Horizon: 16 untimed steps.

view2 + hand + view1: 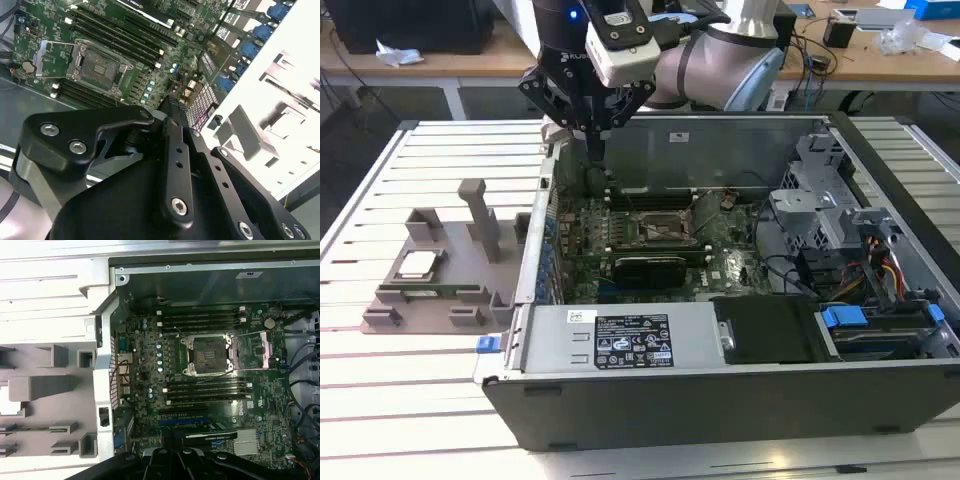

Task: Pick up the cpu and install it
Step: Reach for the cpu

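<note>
Over the slatted table (pixel 420 160), the tool (pixel 596 152) hangs closed, holding nothing.

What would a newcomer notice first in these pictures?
The open computer case takes the middle of the exterior view, with its green motherboard bare and the socket empty. The black gripper hangs above the motherboard. The cpu lies in the grey fixture tray at the exterior view's left.

One cpu (pixel 417 264), a small flat square chip with a silver-grey metal top and thin pale rim, lying flat in the grey fixture tray (pixel 455 275), on the exterior view's left, outside the open computer case (pixel 720 400).
</note>
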{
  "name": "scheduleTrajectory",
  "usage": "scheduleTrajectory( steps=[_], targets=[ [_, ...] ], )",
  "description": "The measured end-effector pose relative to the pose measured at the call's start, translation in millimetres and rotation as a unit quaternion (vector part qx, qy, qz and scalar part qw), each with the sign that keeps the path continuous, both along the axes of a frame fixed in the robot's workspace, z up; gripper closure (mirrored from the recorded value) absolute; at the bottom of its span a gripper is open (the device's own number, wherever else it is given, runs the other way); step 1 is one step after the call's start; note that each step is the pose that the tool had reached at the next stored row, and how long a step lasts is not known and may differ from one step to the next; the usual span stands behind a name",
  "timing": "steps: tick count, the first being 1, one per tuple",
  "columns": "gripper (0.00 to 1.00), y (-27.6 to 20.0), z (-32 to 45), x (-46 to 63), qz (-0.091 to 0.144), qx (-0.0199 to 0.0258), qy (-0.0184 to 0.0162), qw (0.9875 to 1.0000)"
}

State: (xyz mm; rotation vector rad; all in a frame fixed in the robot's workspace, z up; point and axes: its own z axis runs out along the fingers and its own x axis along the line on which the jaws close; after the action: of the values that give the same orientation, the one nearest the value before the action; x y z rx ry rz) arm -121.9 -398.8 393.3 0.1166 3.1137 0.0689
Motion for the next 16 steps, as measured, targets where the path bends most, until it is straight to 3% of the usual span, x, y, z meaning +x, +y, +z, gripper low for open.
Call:
scheduleTrajectory(
  steps=[1, 5, 16],
  targets=[
    [0.89, -0.1, 0.0, -2.3, 0.000, 0.0000, 0.0000, 1.0000],
    [0.89, 0.0, -0.1, -29.3, 0.000, 0.0000, -0.0001, 1.0000],
    [0.89, 0.0, -0.3, -57.0, 0.000, -0.0001, 0.0000, 1.0000]
  ],
)
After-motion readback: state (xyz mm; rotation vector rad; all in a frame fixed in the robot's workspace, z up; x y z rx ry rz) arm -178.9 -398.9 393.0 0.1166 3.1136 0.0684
